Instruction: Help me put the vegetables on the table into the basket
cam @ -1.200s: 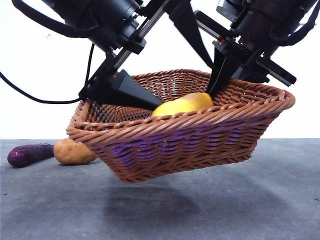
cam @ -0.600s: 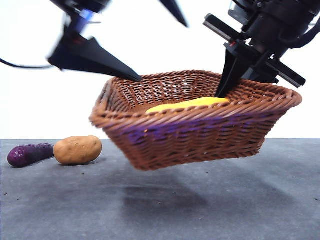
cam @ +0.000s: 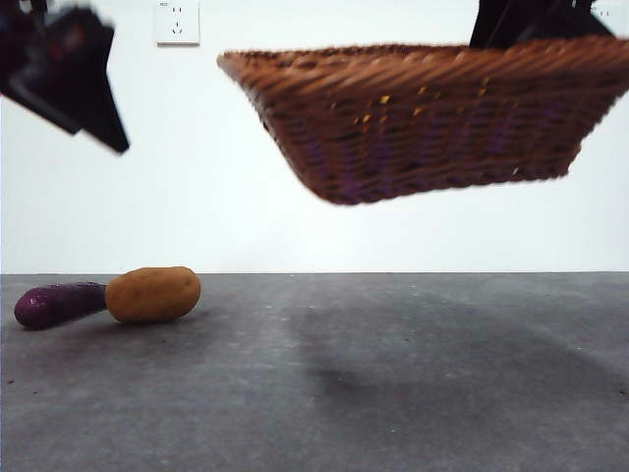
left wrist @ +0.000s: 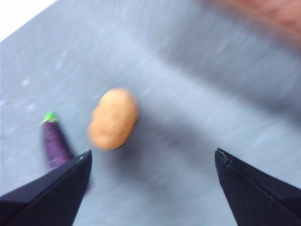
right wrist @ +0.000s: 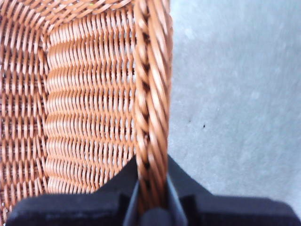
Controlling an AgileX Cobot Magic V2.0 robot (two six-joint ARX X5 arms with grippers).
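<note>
The right gripper [right wrist: 153, 207] pinches the braided rim of the basket [cam: 432, 118] between its jaws and holds it high above the table [cam: 393, 393], tilted, its underside facing the room. The left gripper [left wrist: 150, 188] hangs off to the side with jaws spread wide and empty, above the potato [cam: 153, 294] and the eggplant [cam: 57, 303]. Those two lie side by side on the table, with a clear gap between them. A wall socket [cam: 177, 22] shows behind.
</note>
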